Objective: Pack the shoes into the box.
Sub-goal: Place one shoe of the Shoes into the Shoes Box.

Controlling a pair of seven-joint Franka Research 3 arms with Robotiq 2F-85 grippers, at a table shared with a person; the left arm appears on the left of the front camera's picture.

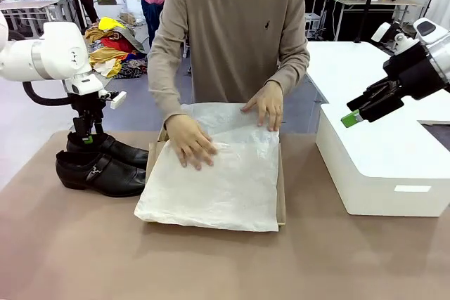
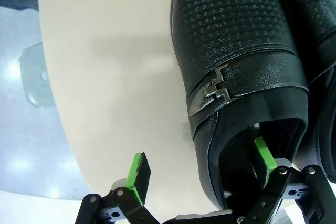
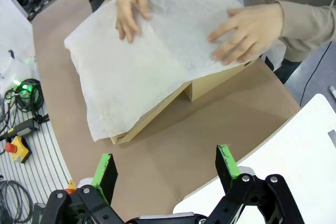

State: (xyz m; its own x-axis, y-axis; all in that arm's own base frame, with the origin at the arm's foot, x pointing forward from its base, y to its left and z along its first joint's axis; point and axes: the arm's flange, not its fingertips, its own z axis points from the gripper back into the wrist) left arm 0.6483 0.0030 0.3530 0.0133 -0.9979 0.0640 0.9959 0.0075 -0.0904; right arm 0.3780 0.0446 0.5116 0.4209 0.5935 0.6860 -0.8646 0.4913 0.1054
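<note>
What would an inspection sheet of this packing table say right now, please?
Surface: brown table, matte, no stains seen.
Job's things: two black shoes side by side at the left; cardboard box in the middle, tissue paper spread over it, a person's hand and other hand pressing it flat.
Clutter: large white box at the right.
Grippers: left gripper open, one finger inside a shoe, one outside; right gripper open, in the air, holding nothing.
Cables: cables and a red button on a grooved surface beside the table.
Surroundings: pile of clothes, other tables behind.
</note>
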